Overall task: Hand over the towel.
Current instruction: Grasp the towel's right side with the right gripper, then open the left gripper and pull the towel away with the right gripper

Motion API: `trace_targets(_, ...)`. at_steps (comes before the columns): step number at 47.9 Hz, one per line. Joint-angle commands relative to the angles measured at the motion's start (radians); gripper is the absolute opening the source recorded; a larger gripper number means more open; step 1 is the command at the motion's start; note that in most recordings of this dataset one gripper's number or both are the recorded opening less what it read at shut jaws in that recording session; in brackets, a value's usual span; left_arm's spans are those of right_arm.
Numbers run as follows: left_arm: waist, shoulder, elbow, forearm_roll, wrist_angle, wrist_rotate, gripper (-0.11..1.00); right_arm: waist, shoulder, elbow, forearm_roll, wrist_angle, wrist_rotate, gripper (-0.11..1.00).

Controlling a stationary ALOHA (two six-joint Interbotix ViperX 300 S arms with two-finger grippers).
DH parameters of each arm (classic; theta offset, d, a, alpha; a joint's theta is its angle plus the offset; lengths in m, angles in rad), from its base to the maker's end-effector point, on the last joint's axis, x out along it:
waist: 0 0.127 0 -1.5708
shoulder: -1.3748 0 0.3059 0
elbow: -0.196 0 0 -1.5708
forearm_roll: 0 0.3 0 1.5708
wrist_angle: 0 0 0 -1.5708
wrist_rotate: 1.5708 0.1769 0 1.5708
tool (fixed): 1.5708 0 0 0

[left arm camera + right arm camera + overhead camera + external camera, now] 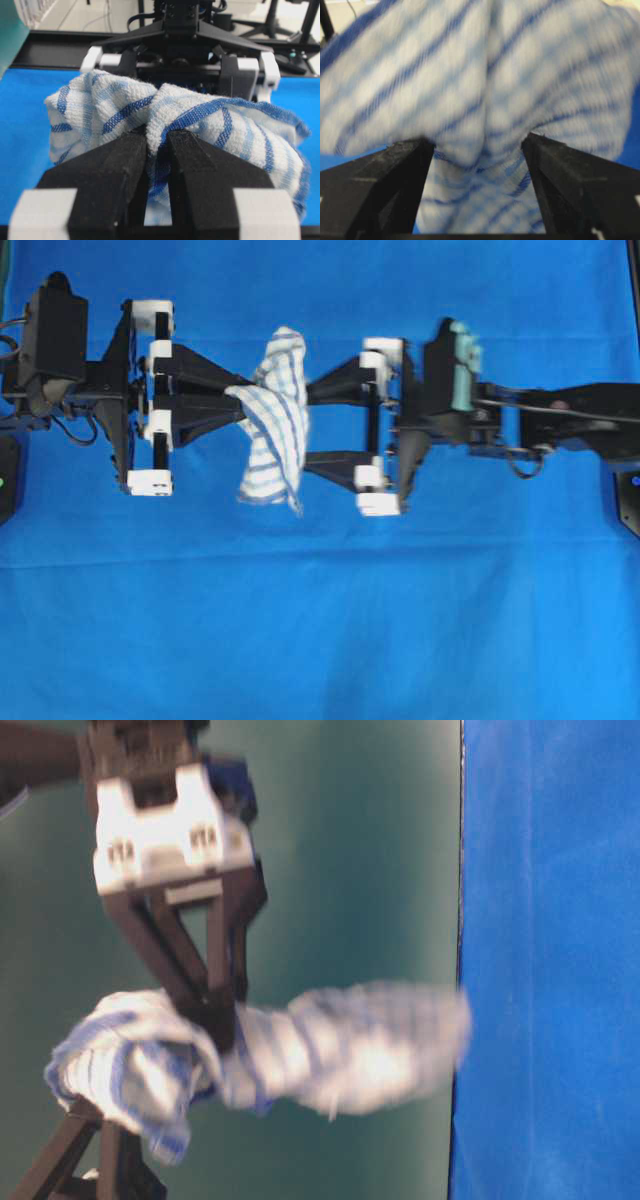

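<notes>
The white towel with blue stripes [275, 420] hangs bunched in the air between the two grippers, above the blue cloth. My left gripper [243, 402] is shut on a fold of it; in the left wrist view the black fingers [115, 165] pinch the fabric [200, 120] at the tips [157, 137]. My right gripper [308, 428] faces it from the right, jaws wide apart, with the towel [470, 75] hanging between its fingers [395, 175] and partly inside the gap [477, 142]. The table-level view shows the towel [350, 1050] pinched by converging fingers [215, 1005].
A large plain blue cloth [320, 640] covers the table under both arms. The right gripper's white and black frame [250, 70] stands close behind the towel in the left wrist view. Black table-edge fixtures sit at the far left [8, 485] and far right [628, 495].
</notes>
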Motion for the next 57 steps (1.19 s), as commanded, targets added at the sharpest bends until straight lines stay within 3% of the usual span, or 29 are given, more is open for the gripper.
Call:
trace_targets(1, -0.009, -0.002, -0.029, 0.0, -0.009, 0.0, 0.05, -0.005, 0.017, -0.064, 0.005, 0.014, -0.002, 0.72)
trace_targets(11, -0.015, -0.002, -0.029, 0.0, -0.011, 0.0, 0.05, -0.008, 0.043, -0.098, 0.006, 0.044, -0.002, 0.72)
trace_targets(15, -0.017, -0.002, -0.029, -0.002, -0.011, 0.0, 0.05, -0.008, 0.043, -0.095, 0.006, 0.057, -0.003, 0.66)
trace_targets(24, -0.017, -0.002, -0.031, -0.002, -0.014, -0.008, 0.05, -0.008, 0.041, -0.097, 0.005, 0.095, -0.006, 0.17)
trace_targets(26, -0.017, -0.002, -0.031, -0.002, -0.017, -0.011, 0.05, -0.008, 0.041, -0.097, 0.005, 0.098, -0.008, 0.1)
trace_targets(42, -0.017, 0.018, -0.044, -0.006, -0.014, -0.017, 0.07, -0.008, 0.025, -0.086, 0.003, 0.103, -0.008, 0.1)
trace_targets(45, -0.017, 0.02, -0.046, -0.008, -0.014, -0.018, 0.18, -0.008, 0.011, -0.077, 0.003, 0.106, -0.008, 0.1)
trace_targets(53, -0.014, 0.003, -0.035, -0.008, -0.017, -0.017, 0.68, -0.005, -0.041, -0.032, 0.005, 0.114, -0.006, 0.1)
trace_targets(57, -0.009, -0.017, -0.018, -0.008, -0.015, -0.017, 0.87, -0.002, -0.086, 0.002, 0.005, 0.114, -0.006, 0.1)
